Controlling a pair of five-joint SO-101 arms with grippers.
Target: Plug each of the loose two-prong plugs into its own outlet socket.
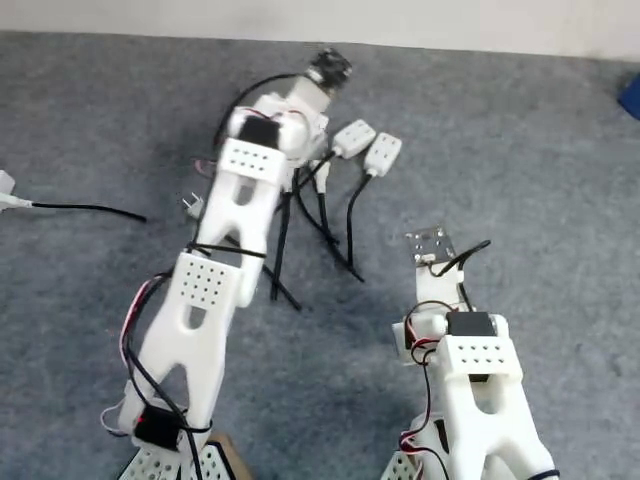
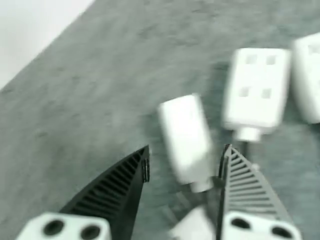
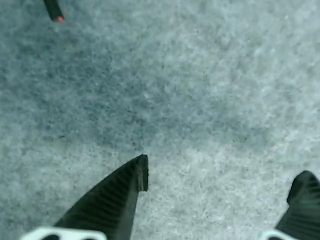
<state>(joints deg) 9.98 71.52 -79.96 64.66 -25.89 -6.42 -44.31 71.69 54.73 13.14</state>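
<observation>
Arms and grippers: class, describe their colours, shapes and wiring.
The left arm and right arm are white plastic with grids of holes, black motors and red, black and white wires. The left gripper and right gripper have black, ridged, pointed fingers.

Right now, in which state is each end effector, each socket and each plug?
Left end effector: open, nothing gripped.
White block: lying on the carpet between the open fingers, free.
Right end effector: open, empty.
First socket: slots empty.
Second socket: nothing plugged in.
Two-prong plug: loose on the carpet.
Edge plug: loose, unplugged.
</observation>
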